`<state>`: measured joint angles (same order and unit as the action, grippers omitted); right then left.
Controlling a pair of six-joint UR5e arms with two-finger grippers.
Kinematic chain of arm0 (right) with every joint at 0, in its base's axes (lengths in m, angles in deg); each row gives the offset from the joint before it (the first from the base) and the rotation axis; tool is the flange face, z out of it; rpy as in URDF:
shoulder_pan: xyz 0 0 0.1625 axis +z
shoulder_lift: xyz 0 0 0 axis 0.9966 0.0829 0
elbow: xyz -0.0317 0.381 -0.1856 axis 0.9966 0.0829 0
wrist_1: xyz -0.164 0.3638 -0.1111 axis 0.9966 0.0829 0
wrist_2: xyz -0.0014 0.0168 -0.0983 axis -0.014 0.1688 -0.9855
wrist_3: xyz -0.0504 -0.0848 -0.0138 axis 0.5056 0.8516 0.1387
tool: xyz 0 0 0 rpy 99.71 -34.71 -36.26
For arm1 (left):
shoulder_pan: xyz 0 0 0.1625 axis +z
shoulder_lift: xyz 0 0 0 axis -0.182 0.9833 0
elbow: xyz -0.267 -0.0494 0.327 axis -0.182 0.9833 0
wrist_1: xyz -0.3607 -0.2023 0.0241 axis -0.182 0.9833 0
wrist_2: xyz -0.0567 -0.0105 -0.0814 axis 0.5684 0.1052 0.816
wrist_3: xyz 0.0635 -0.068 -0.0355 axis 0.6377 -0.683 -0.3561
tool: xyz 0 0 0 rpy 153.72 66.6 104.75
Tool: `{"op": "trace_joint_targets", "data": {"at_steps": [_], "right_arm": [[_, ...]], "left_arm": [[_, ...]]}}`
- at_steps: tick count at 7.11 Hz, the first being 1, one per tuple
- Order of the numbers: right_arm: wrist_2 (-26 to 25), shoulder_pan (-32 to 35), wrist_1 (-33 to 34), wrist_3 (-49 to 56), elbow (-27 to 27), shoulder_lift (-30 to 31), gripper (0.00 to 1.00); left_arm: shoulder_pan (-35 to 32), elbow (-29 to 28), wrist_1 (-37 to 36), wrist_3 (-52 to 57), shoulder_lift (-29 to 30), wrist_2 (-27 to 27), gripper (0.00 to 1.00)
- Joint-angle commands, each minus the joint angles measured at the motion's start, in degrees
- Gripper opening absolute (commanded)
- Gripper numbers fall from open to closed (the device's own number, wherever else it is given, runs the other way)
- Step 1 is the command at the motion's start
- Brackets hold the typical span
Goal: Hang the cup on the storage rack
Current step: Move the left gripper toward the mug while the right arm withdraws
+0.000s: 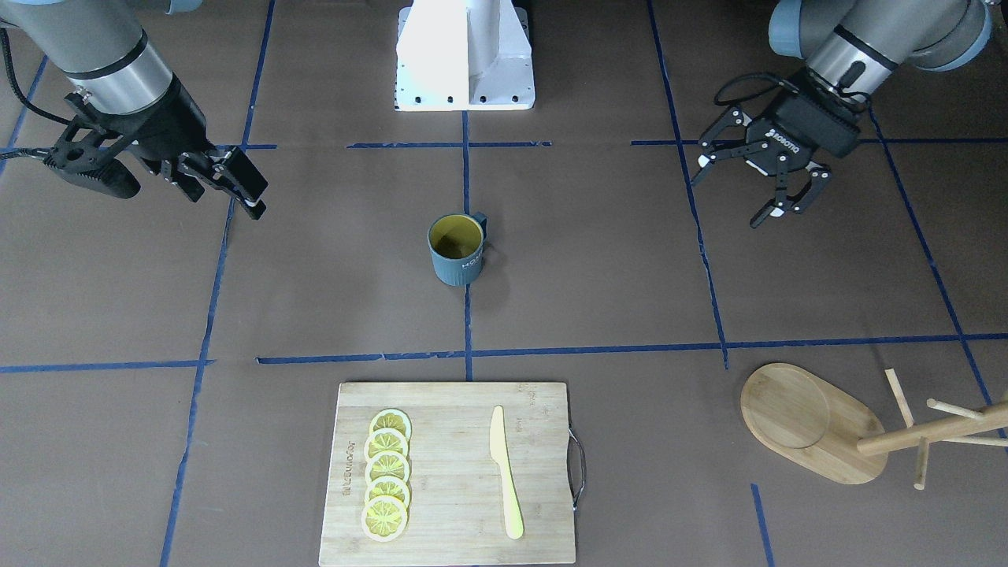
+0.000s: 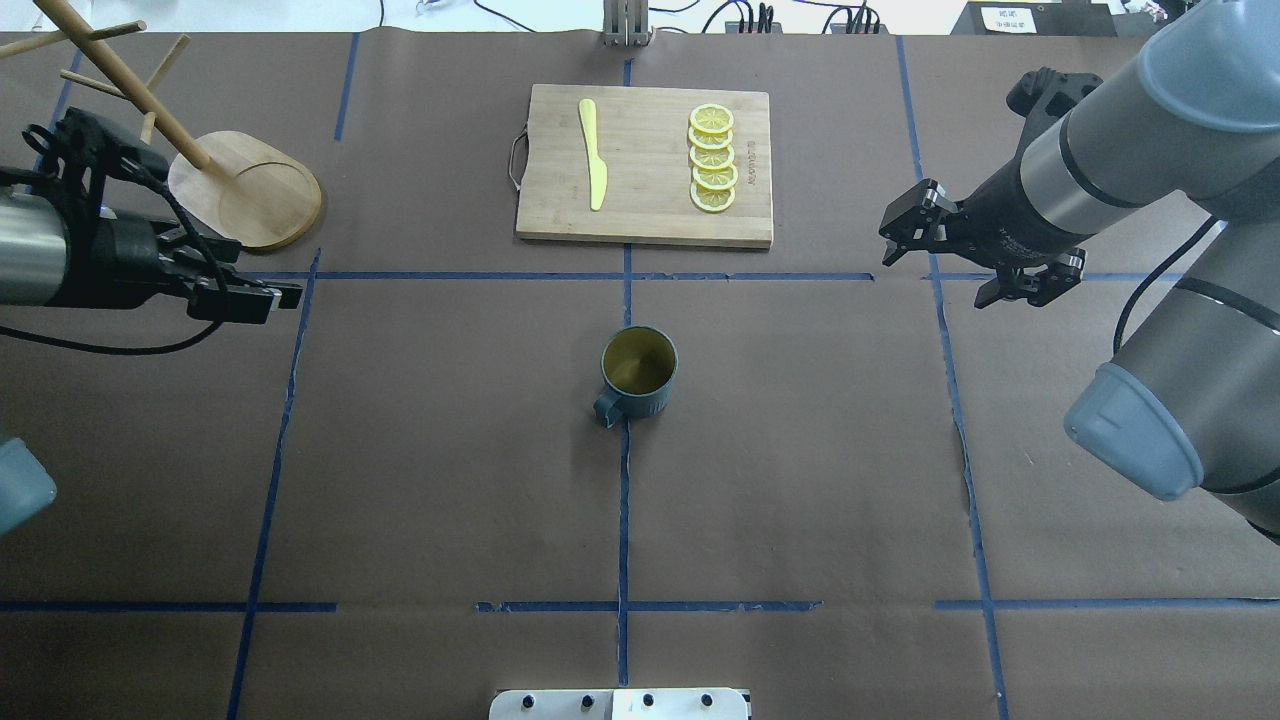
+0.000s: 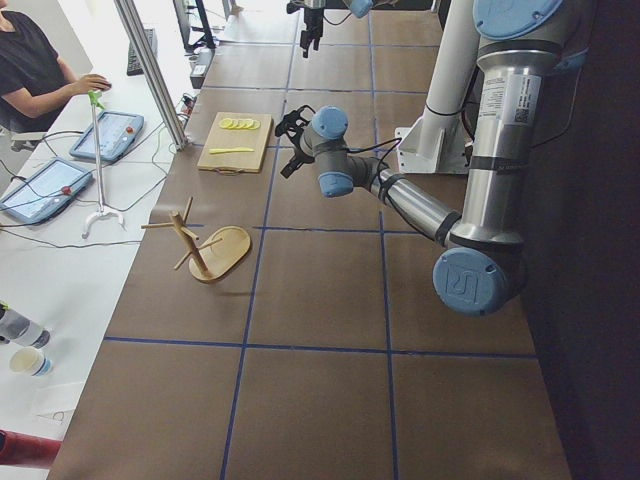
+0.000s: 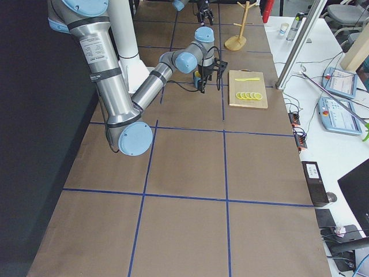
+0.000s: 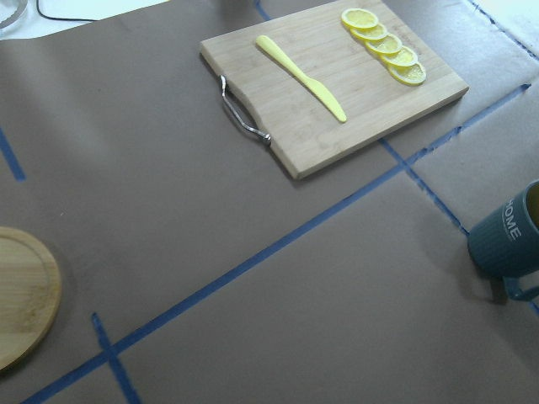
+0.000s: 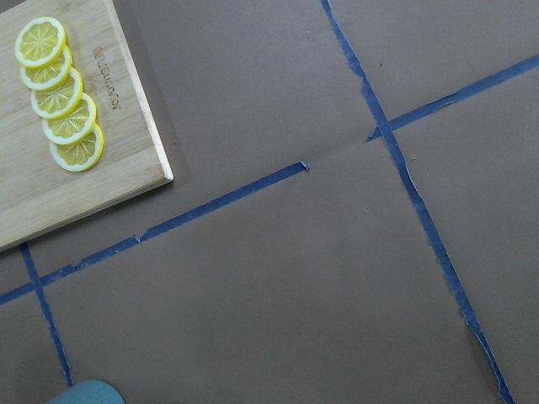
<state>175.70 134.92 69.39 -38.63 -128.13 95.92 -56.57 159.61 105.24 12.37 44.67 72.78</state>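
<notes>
The dark blue-grey cup (image 1: 457, 250) with a yellow inside stands upright at the table's middle (image 2: 640, 372). Its handle points toward the robot's base. It also shows at the right edge of the left wrist view (image 5: 509, 240), with "HOME" lettering. The wooden storage rack (image 2: 250, 190) stands at the far left, an oval base with a post and thin pegs (image 1: 811, 421). My left gripper (image 2: 262, 275) is open and empty, just in front of the rack and well left of the cup. My right gripper (image 2: 935, 265) is open and empty, far right of the cup.
A rectangular cutting board (image 2: 645, 165) lies beyond the cup, with a yellow knife (image 2: 592, 155) and several lemon slices (image 2: 712, 160). Blue tape lines cross the brown table cover. An operator sits at a side desk (image 3: 35, 70).
</notes>
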Motion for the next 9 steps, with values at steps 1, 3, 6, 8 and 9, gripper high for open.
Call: {"op": "trace_joint_targets", "data": {"at_steps": [1,3,6,8,9], "right_arm": [[0.0,0.41,-0.07,0.09,0.04,0.03,0.99],[0.26,2.78,0.19,4.19,0.21,1.25,0.99],[5.27,8.58,0.2,13.86,1.18,5.64,0.99],[5.8,11.48,1.33,19.4,1.53,7.23,0.99],[6.5,13.23,3.08,21.77,1.36,7.24,0.99]], "left_arm": [[11.75,-0.25,4.99,-0.96,1.09,-18.53,1.0],[18.82,-8.11,5.62,-0.79,11.85,-21.61,1.0],[25.48,-12.27,11.39,-0.96,13.05,-30.16,1.0],[30.87,-15.8,13.96,-0.96,14.72,-36.19,1.0],[31.32,-18.33,17.63,-1.23,15.16,-37.76,1.0]]}}
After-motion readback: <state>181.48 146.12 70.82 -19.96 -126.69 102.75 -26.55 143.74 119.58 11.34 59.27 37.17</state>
